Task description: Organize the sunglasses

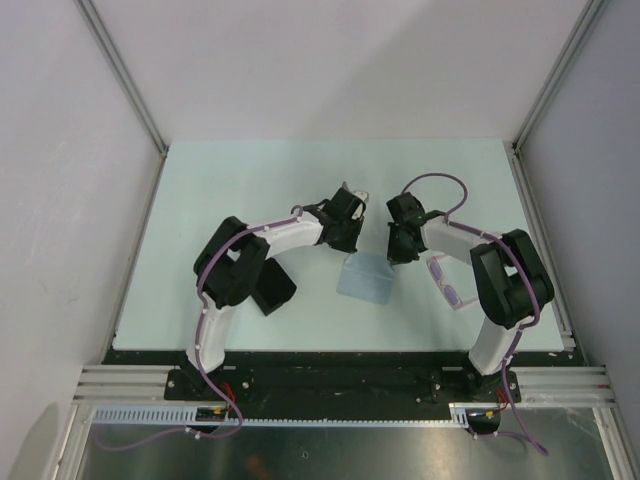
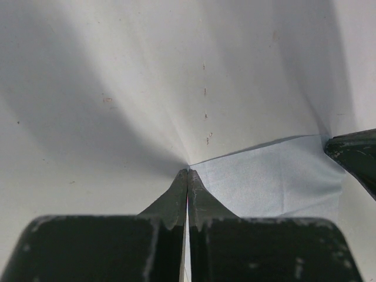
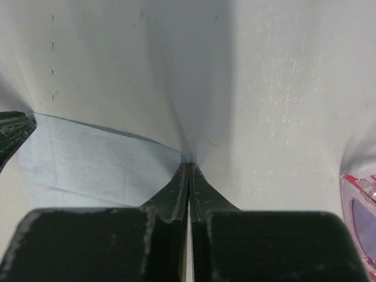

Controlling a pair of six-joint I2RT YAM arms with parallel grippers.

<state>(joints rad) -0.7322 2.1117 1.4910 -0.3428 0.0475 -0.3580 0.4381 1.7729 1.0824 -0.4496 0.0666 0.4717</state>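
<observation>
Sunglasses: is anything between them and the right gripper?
No object lies between them: only bare table separates the right gripper from the sunglasses at its right. But that gripper is shut on the blue cloth at a corner, so it isn't free to pick them.

The pale bench (image 1: 250, 180) carries three things. A pale blue cloth (image 1: 366, 280) lies near its middle, slightly toward 6 o'clock. The sunglasses (image 1: 446, 283), purple-lensed, lie at the cloth's 3 o'clock, near but apart. A black case (image 1: 275, 292), partly hidden, lies at its 9 o'clock.
</observation>
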